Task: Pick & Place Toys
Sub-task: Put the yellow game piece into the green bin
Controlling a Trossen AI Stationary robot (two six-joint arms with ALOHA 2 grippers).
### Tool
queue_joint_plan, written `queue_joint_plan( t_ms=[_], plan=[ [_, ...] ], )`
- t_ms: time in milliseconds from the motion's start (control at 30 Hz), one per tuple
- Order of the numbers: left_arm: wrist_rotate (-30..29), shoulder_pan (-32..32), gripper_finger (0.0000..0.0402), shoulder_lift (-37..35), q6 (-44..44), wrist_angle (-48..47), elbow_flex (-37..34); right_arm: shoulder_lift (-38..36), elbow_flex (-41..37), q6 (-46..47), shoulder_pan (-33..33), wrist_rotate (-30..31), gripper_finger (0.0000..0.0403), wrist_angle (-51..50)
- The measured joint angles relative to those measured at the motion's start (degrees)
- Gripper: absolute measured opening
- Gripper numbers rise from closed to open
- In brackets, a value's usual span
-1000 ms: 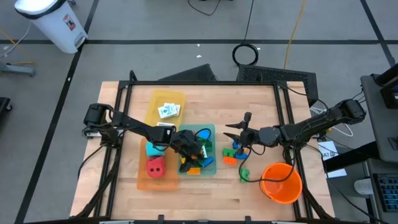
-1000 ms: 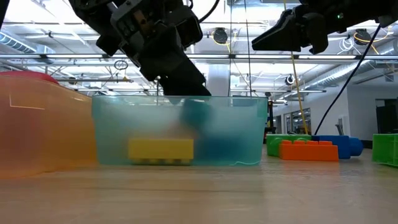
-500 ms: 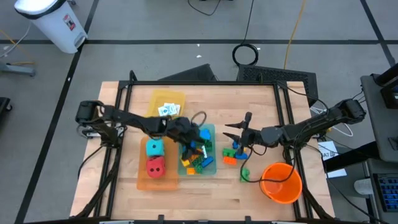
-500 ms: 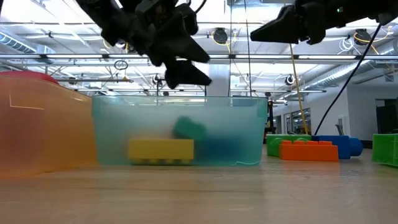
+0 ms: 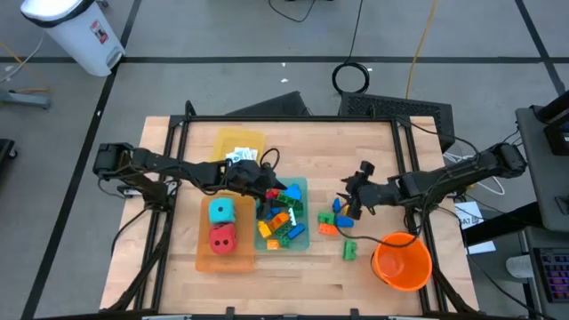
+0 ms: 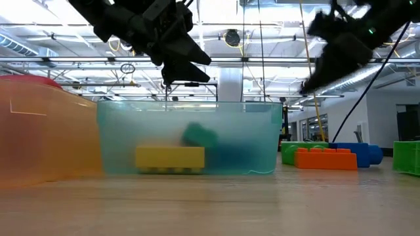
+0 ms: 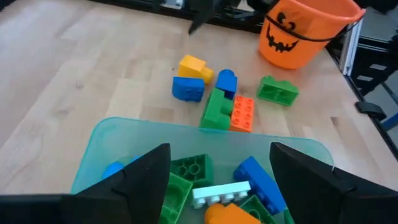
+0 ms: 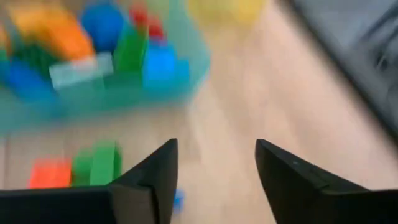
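1. My left gripper (image 5: 269, 188) hangs over the back rim of the teal tray (image 5: 300, 238), fingers spread wide with nothing between them.
2. My right gripper (image 5: 353, 201) hovers above the loose bricks on the bare wood, fingers parted and empty.
3. The teal tray is cloudy see-through plastic, rectangular with rounded corners. It holds a jumble of studded plastic bricks (image 5: 281, 222): orange, green, blue and yellow, plus one pale mint strip (image 7: 221, 191).
4. Seen level with the table, a long yellow brick (image 6: 169, 157) lies against the tray's near wall.
5. Between the tray and the bucket, a small cluster sits on the table: a yellow brick (image 7: 192, 65) beside a blue one (image 7: 188, 89), a rounded blue piece (image 7: 226, 80), a green brick (image 7: 216, 111) touching an orange one (image 7: 242, 114), and a green brick (image 7: 277, 89) apart, nearer the bucket.
6. The orange tray (image 5: 206, 260) beside the teal one holds a teal dotted die (image 5: 220, 210) and a red die (image 5: 222, 237).
7. The yellow tray (image 5: 224, 142) behind them holds white picture cards (image 5: 241, 157).
8. The glossy orange bucket (image 5: 402, 261) has a black pumpkin face.
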Motion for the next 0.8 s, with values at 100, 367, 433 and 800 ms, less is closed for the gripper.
queue_joint_plan(
  t_ms=[100,367,433,800],
  plan=[
    [-0.11,0.05,0.0282,-0.08,-0.63,0.87,-0.39,0.0,-0.04,5.6,-1.17,-6.64,0.0207,-8.78],
    [-0.11,0.02,0.0282,-0.08,-1.97,1.12,-0.44,0.0,-0.07,5.54,-1.69,-20.98,0.0259,-18.6],
    [-0.13,0.02,0.0282,-0.08,-1.97,1.49,-0.44,0.34,-0.07,2.13,-1.78,-20.71,0.0258,-19.56],
    [-0.12,0.02,0.0284,-0.06,-1.99,1.41,-0.44,6.72,-4.12,-8.77,-3.07,-20.8,0.0238,-13.59]
  ],
)
